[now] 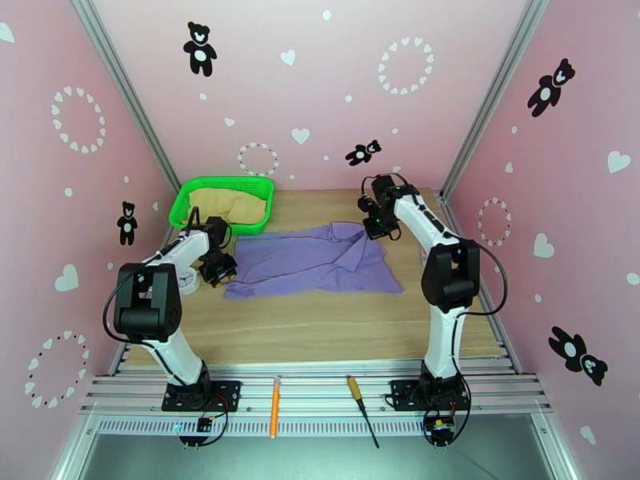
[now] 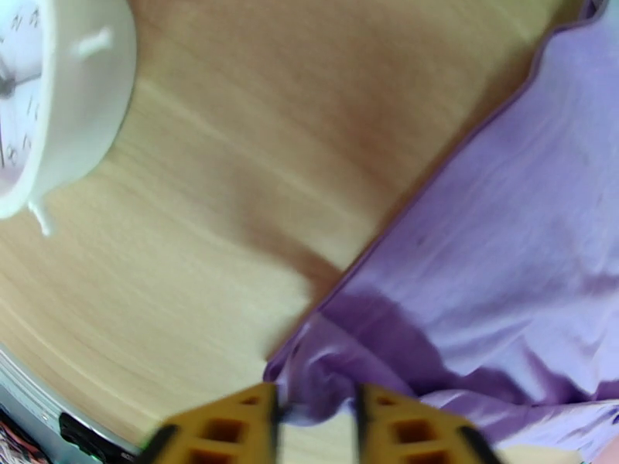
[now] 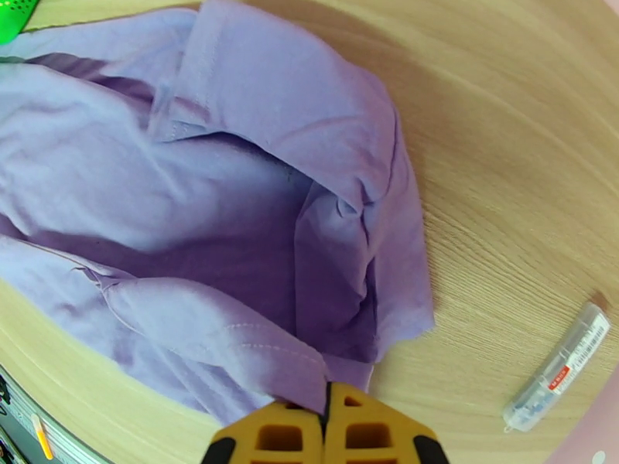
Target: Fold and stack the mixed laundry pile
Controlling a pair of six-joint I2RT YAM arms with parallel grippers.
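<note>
Lavender shirt [image 1: 320, 266] is lying spread but rumpled at the middle of the wooden table [image 1: 320, 334], with one layer doubled over along its 3 o'clock side. The tan garment [image 1: 228, 206] is sitting bunched inside the green mesh basket [image 1: 186, 203], off at about 10 o'clock from the shirt and apart from it. Both are reading as light, limp knit cloth: nothing here is going to hold a shape or resist a pinch, and any lifted edge is likely to sag and drag the rest along, so I am judging that corners, hems and seams are the places to grip, with the two arms taking matching corners to keep a fold straight. The shirt's hem seam is showing clearly in the right wrist view, a good firm line to hold. Left gripper [image 2: 316, 400] is sitting at the shirt's 9 o'clock edge with its jaws standing partly apart; a puckered corner of purple cloth is lying in the gap, and I am not seeing the fingers pressing on it. A white alarm clock [image 2: 46, 102] is standing just beside, at 9 o'clock of that corner, close enough to get knocked. Right gripper [image 3: 325, 400] is at the shirt's 1 o'clock corner, jaws closed tight and pinching a folded edge of the shirt. A small clear labelled tube [image 3: 559, 367] is lying on bare wood at 3 o'clock of that grip.
</note>
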